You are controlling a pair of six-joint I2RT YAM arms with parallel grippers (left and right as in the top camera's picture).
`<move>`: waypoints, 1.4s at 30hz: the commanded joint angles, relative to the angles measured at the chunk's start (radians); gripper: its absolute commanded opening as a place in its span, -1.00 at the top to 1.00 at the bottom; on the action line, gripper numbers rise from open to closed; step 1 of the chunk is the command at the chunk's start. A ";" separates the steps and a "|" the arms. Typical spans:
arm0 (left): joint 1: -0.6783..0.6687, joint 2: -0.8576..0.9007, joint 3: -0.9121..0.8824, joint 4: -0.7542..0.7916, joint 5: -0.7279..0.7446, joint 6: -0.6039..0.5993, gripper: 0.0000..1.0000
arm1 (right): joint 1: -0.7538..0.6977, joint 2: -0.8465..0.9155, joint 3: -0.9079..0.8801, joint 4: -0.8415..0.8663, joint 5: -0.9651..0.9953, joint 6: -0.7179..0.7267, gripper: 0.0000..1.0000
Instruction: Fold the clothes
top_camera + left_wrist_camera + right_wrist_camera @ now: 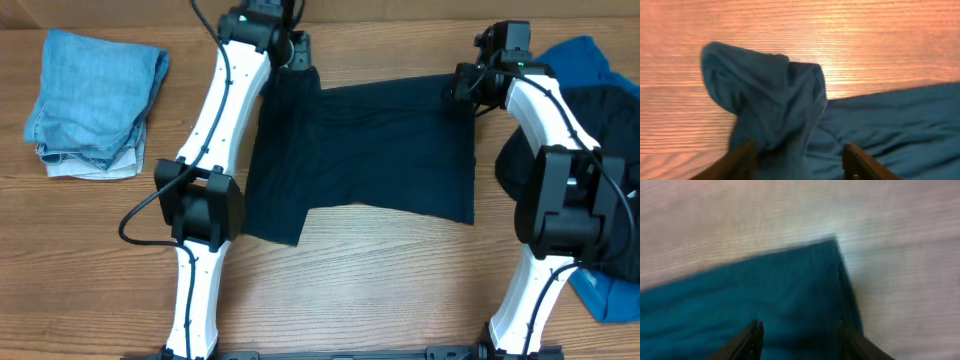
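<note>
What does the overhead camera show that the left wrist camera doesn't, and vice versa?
Only overhead: the folded pale denim garment at the table's left, the heap of bright blue and dark clothes at the right, and the dark shirt's whole outline. Only left wrist: a bunched-up fold of that shirt lying below the left pincer's spread fingers. Both: the dark shirt and the wooden table.

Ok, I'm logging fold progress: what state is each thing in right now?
dark shirt: spread out, bunched at one far corner.
bright blue garment: crumpled in the right-hand pile.
pale denim stack: folded, far left.
left gripper: open, high above the bunched corner.
right gripper: open, over the other far corner.
</note>
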 commanded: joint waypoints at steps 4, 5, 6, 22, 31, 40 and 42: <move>-0.076 0.042 -0.079 -0.031 -0.017 -0.214 -0.02 | 0.003 -0.048 0.025 -0.184 -0.108 -0.041 0.00; -0.096 0.042 -0.079 -0.072 -0.029 -0.213 -0.01 | 0.003 -0.048 0.025 -0.200 -0.108 -0.041 -0.01; -0.122 0.042 -0.079 -0.120 -0.079 -0.213 -0.01 | 0.002 -0.048 0.025 -0.211 -0.108 -0.041 -0.02; -0.254 0.064 -0.343 -0.215 -0.210 0.016 -0.06 | 0.002 -0.048 0.024 -0.257 -0.108 -0.041 -0.05; -0.254 0.061 -0.386 -0.171 -0.210 0.042 0.45 | 0.002 -0.051 0.025 -0.383 -0.108 -0.039 0.31; -0.254 0.061 -0.386 -0.176 -0.210 0.042 0.40 | 0.002 -0.051 -0.137 -0.453 -0.066 0.116 0.92; -0.254 0.061 -0.386 -0.176 -0.210 0.042 0.40 | 0.002 -0.051 -0.175 -0.431 -0.066 0.119 0.92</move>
